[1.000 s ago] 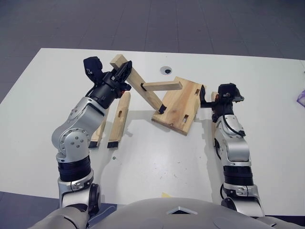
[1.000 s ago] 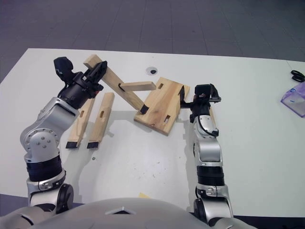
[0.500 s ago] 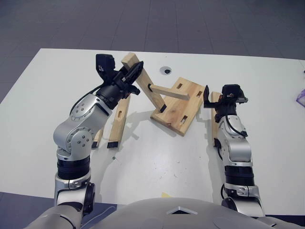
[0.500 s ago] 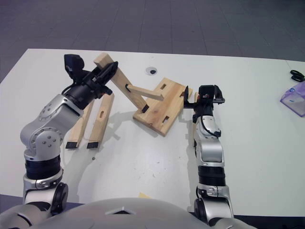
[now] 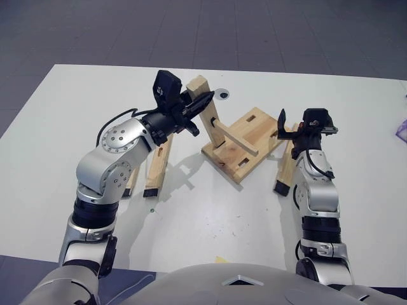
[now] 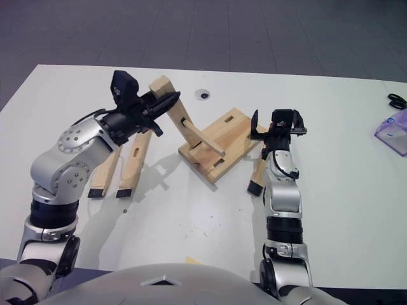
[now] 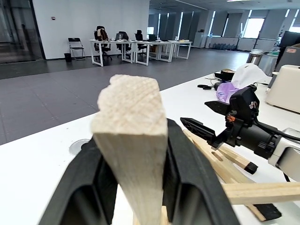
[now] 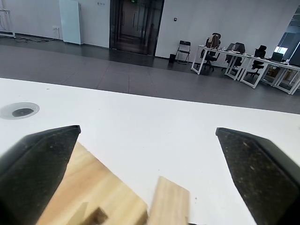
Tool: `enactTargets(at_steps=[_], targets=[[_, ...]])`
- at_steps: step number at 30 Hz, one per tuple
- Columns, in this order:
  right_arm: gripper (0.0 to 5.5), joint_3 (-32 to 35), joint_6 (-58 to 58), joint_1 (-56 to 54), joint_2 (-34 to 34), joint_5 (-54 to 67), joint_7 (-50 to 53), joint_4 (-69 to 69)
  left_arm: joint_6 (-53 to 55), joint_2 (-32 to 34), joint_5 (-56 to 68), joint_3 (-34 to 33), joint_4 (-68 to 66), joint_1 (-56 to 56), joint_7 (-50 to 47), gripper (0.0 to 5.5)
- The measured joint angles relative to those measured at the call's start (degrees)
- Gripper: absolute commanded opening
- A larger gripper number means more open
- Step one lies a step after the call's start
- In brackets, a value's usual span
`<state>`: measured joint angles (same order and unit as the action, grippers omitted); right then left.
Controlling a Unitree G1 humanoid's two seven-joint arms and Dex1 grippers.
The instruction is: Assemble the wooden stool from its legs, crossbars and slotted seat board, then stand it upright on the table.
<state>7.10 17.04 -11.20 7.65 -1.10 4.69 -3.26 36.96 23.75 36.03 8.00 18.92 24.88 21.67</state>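
My left gripper [image 5: 198,105] is shut on the upper end of a wooden leg [image 5: 208,114], whose crossbar [image 5: 240,141] slants down over the slotted seat board [image 5: 249,127]. The board lies tilted in the middle of the table. In the left wrist view the leg's sawn end [image 7: 131,117] sits squeezed between both fingers [image 7: 89,187]. My right gripper [image 5: 290,125] stands open at the board's right edge, fingers [image 8: 40,159] wide apart. Under it another leg [image 5: 284,166] lies flat on the table, its black foot toward me. Its top [image 8: 171,204] shows beside the board [image 8: 93,199].
Two more legs [image 5: 159,162] [image 5: 131,181] lie side by side on the white table [image 5: 210,222], under my left arm. A round cable hole [image 5: 222,94] lies behind the board. A purple object [image 6: 394,133] and scissors [image 6: 395,98] lie at the far right.
My left arm swung the leg and crossbar rightward and more upright over the board. The board turned a little. The leg by my right gripper now lies slanted, and that gripper shifted slightly right.
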Motion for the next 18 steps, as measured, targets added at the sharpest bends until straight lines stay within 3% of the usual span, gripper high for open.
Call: enactTargets(at_steps=[11,16,18], targets=[[5.40,1.46,0.02,-0.45,-0.18,0.60,0.27,0.09,-0.09,4.20,-1.62,3.23,-3.69,4.90,5.04,1.13],[5.40,0.96,-0.01,-0.44,-0.59,0.39,0.59,0.68,0.81,0.83,-1.57,1.09,-3.66,4.37,1.46,1.13],[5.40,0.51,-0.04,-0.44,-0.74,0.27,0.55,1.09,2.11,-0.91,-1.53,-0.22,-4.11,4.65,-0.43,1.55]])
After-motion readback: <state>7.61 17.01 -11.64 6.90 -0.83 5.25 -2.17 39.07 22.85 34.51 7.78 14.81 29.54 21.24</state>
